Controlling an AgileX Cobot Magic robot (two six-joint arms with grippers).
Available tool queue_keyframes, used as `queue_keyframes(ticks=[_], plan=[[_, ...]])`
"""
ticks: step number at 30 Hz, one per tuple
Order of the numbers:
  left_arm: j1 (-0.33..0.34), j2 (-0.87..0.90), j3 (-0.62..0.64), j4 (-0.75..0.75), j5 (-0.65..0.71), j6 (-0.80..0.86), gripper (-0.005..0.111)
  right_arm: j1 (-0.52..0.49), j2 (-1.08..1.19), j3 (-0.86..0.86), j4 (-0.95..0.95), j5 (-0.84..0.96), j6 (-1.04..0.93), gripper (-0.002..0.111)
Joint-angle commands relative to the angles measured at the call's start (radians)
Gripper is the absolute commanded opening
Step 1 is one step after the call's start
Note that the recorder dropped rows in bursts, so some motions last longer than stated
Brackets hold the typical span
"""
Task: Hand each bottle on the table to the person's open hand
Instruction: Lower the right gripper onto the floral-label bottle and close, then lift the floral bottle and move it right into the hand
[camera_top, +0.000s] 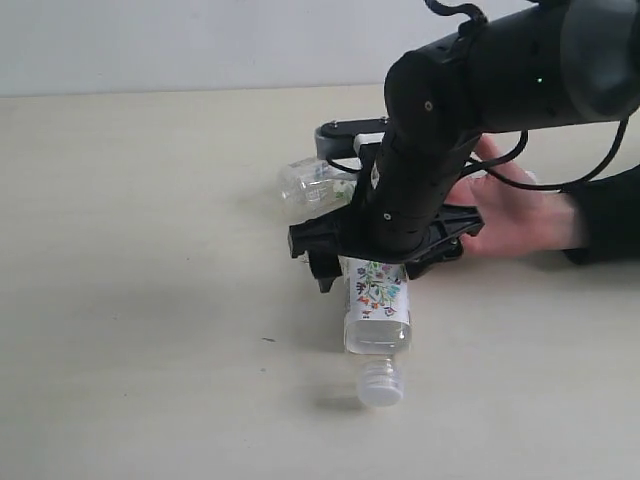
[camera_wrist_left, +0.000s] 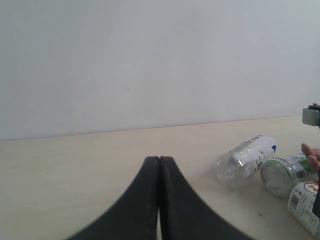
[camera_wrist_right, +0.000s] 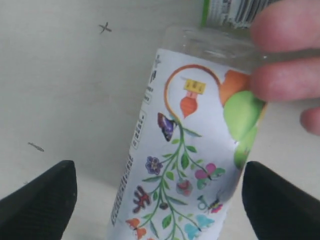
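The floral-label bottle (camera_top: 377, 300) lies on the table (camera_top: 140, 260) with its white cap toward the camera. My right gripper (camera_top: 375, 262) straddles it, open. In the right wrist view the floral-label bottle (camera_wrist_right: 185, 160) sits between the spread fingertips of the right gripper (camera_wrist_right: 159, 172), with a gap on each side. The person's open hand (camera_top: 520, 215) rests on the table just behind, and the hand's fingers (camera_wrist_right: 285, 80) touch the bottle's far end. The slim white-label bottle (camera_wrist_left: 245, 157) and the green-dot-label bottle (camera_wrist_left: 287, 172) lie beside it. My left gripper (camera_wrist_left: 159, 160) is shut on nothing. The pink bottle is out of view.
My right arm (camera_top: 470, 90) reaches in from the upper right and hides part of the hand and of the bottles behind it. The slim bottle (camera_top: 305, 183) lies just left of that arm. A grey wall rises behind the table's far edge (camera_top: 150, 92).
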Motion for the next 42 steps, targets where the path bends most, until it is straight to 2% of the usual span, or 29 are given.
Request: queue_keyframes(ticks=[1, 12, 16, 19, 26, 30, 35, 42], plan=[[0.004, 0.002, 0.003, 0.001, -0.002, -0.007, 0.000, 0.003, 0.029, 0.002, -0.023, -0.038, 0.005, 0.084], [0.004, 0.002, 0.003, 0.001, -0.002, -0.007, 0.000, 0.003, 0.102, 0.002, -0.031, -0.074, -0.012, 0.084], [0.004, 0.002, 0.003, 0.001, -0.002, -0.007, 0.000, 0.003, 0.102, 0.002, -0.031, -0.048, -0.072, 0.079], [0.004, 0.002, 0.003, 0.001, -0.002, -0.007, 0.000, 0.003, 0.102, 0.002, -0.031, -0.013, -0.084, 0.060], [0.004, 0.002, 0.003, 0.001, -0.002, -0.007, 0.000, 0.003, 0.094, 0.002, 0.016, 0.006, -0.217, 0.001], [0.004, 0.002, 0.003, 0.001, -0.002, -0.007, 0.000, 0.003, 0.042, 0.002, 0.091, 0.014, -0.312, 0.000], [0.004, 0.002, 0.003, 0.001, -0.002, -0.007, 0.000, 0.003, -0.062, 0.002, 0.138, 0.120, -0.415, 0.000], [0.004, 0.002, 0.003, 0.001, -0.002, -0.007, 0.000, -0.037, -0.297, 0.002, 0.011, 0.232, -0.447, 0.000]])
